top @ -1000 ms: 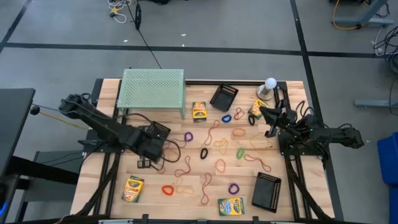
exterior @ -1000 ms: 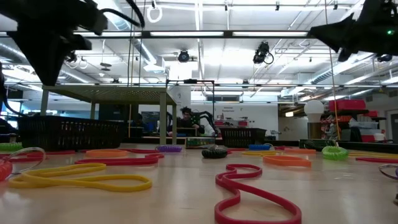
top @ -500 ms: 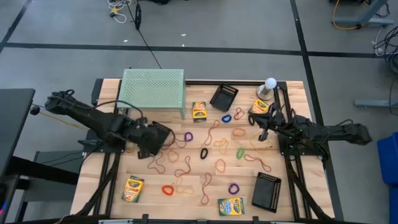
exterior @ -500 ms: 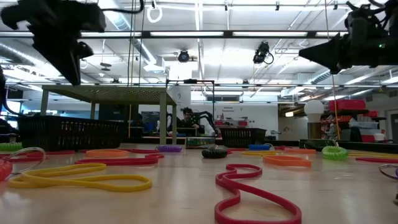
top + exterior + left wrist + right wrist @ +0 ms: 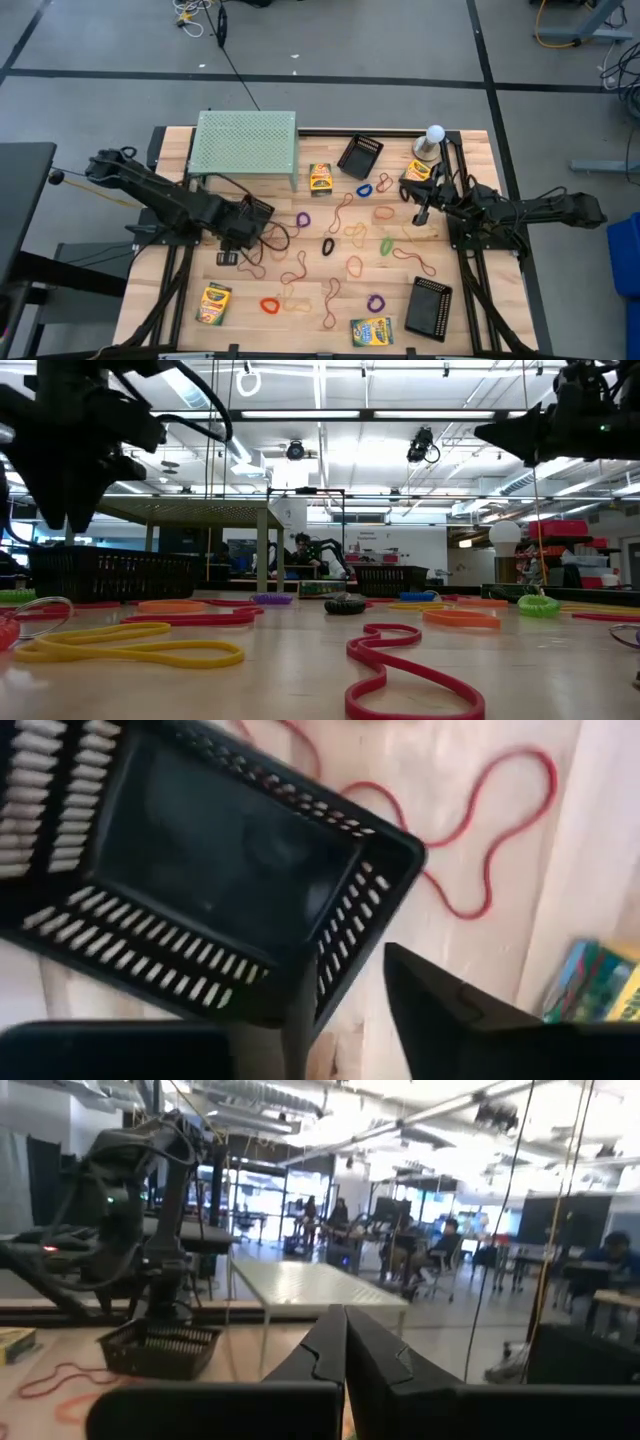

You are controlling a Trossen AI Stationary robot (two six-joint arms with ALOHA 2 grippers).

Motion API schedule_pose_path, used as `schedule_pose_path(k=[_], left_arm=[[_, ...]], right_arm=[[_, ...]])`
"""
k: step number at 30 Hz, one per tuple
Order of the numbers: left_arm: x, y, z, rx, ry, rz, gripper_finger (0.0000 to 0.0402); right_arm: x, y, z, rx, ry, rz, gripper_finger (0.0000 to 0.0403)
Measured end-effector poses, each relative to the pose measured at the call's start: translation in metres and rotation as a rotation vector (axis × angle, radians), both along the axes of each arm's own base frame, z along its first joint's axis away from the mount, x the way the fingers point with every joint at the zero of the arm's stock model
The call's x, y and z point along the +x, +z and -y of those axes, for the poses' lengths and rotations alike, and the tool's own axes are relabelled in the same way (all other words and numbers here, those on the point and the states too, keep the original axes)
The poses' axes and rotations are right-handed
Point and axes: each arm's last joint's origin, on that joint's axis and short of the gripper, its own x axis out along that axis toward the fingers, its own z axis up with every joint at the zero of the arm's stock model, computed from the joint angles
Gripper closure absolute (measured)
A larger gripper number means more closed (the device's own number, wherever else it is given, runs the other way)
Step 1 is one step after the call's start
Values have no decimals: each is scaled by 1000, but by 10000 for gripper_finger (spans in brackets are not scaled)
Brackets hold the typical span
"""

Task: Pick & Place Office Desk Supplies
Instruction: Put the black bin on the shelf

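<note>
Left tool (image 5: 345,1010) spread above small black rectangular mesh tray's (image 5: 200,870) wall, likely for lifting; right tool (image 5: 345,1355) pressed together, raised.

My left gripper (image 5: 232,243) hangs over a black mesh tray (image 5: 200,870); rubber bands (image 5: 340,240) litter mid-table, and the green stand (image 5: 246,146) blocks the far-left corner.

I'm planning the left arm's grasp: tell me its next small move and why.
Probably lower the left gripper straight down: its fingers stand open above a corner wall of the black mesh tray, not yet around it, so closing now would likely catch nothing.
</note>
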Motion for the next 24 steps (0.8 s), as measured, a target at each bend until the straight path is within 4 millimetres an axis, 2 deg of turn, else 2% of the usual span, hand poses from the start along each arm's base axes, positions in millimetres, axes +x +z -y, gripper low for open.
schedule_pose_path(k=[4,12,19,24], left_arm=[[1,-7,10,16,-97,-40,242],[4,-13,17,36,-134,-43,240],[6,-12,11,50,-110,-36,258],[12,2,12,45,-88,-14,279]], right_arm=[[4,-6,0,55,11,-40,398],[12,-17,0,103,19,-120,398],[13,-17,0,96,21,-124,398],[13,-18,0,108,34,-126,398]])
